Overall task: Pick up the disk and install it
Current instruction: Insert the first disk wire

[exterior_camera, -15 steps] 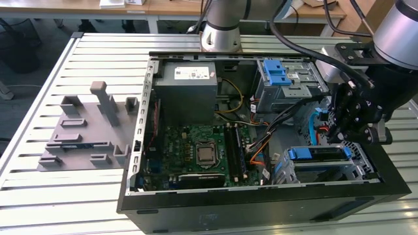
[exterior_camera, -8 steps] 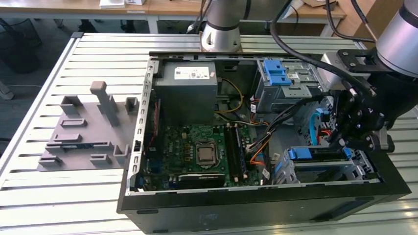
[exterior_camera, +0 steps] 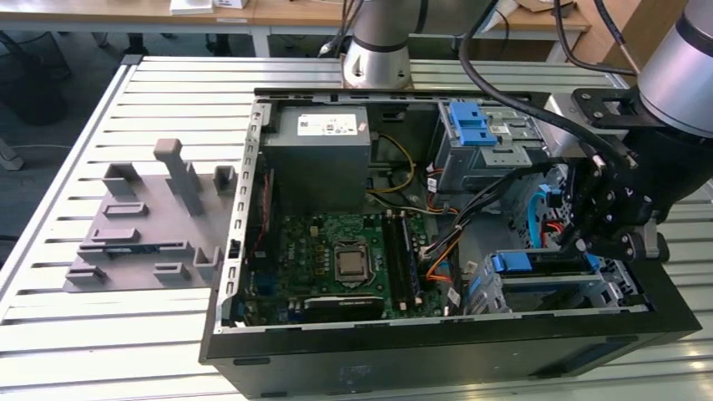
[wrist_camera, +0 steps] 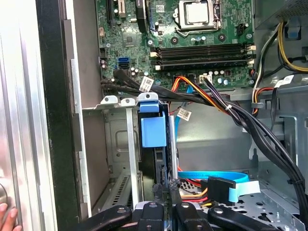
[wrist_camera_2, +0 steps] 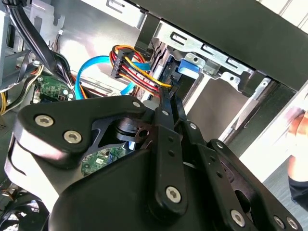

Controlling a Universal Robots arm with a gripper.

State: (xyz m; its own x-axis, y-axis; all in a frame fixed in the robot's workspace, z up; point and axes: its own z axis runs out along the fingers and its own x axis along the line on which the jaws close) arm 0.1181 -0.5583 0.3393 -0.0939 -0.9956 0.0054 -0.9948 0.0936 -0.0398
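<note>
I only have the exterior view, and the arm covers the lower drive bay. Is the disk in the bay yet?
Observer: In the first wrist view the disk stands edge-on inside the bay, its blue tab toward the motherboard. The gripper is at its near end.
Operator: Anything near the case I should know about?
Observer: A person's hand is just outside the case wall.
Operator: Any cables close by?
Observer: A black connector on a flat blue cable lies beside the gripper.

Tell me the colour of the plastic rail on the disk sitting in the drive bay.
Blue: the disk has a blue rail, clearest in the first wrist view.
</note>
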